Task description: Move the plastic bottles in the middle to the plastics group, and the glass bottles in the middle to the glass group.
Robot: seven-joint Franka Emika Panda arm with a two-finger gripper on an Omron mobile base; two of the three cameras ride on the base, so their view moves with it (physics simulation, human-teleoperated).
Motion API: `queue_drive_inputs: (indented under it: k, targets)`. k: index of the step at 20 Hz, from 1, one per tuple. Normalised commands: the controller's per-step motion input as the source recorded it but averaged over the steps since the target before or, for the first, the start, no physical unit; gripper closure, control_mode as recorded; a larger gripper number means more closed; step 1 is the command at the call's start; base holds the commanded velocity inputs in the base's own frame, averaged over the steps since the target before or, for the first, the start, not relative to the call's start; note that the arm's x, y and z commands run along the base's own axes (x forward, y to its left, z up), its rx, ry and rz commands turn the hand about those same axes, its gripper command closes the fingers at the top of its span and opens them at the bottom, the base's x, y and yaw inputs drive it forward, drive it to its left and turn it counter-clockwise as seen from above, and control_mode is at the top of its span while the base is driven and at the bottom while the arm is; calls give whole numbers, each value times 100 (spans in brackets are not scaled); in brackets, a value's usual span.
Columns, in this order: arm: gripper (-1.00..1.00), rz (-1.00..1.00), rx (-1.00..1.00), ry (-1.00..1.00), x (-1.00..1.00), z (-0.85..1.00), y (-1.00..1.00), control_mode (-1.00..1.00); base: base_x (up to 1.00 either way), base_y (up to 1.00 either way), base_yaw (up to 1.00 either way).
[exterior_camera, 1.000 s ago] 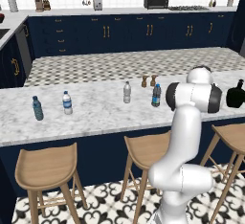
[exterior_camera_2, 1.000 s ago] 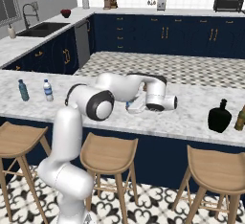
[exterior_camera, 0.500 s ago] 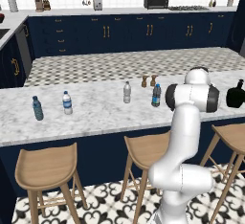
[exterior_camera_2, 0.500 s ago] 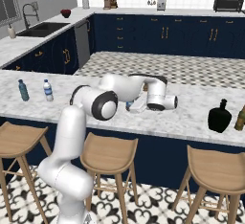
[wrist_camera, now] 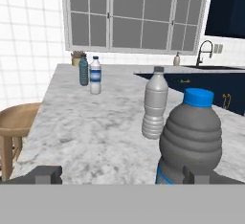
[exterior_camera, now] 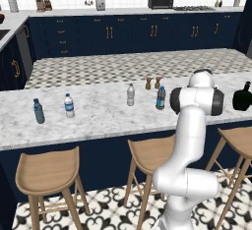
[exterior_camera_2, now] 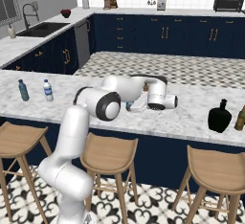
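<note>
The marble counter (exterior_camera: 98, 121) carries the bottles in clusters, which suits a sorting job: at the far left stand the plastics group, a teal-blue bottle (exterior_camera: 38, 111) and a clear bottle with a blue cap (exterior_camera: 69, 105) just beside it; in the middle stand the clear greyish bottle (exterior_camera: 130, 95) and the dark bottle with a blue label (exterior_camera: 161, 98), near each other but apart; behind them sit two small brown shakers (exterior_camera: 152, 83). At the right end the squat black bottle (exterior_camera: 243, 97) stands beside an olive bottle (exterior_camera_2: 240, 118), probably the glass group's side. The arm reaches low over the counter with its hand turned sideways towards the middle pair, so the hand camera looks along the counter top. The gripper (wrist_camera: 123, 175) stands spread to its widest, pinching nothing; the dark bottle with its blue cap (wrist_camera: 190, 144) looms large ahead of the right fingertip, well right of centre, not yet touched as far as I can tell. This looks like the approach for a side grasp on that bottle, with nothing sorted yet
</note>
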Motion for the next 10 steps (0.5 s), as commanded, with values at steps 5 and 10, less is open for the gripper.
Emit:
queue_drive_inputs:
  k: [5, 10]
  targets:
    - [-100, 0, -3, 0, 17, -8, 0, -100, 0, 0, 0]
    - [-100, 0, -3, 0, 17, -7, 0, -100, 0, 0, 0]
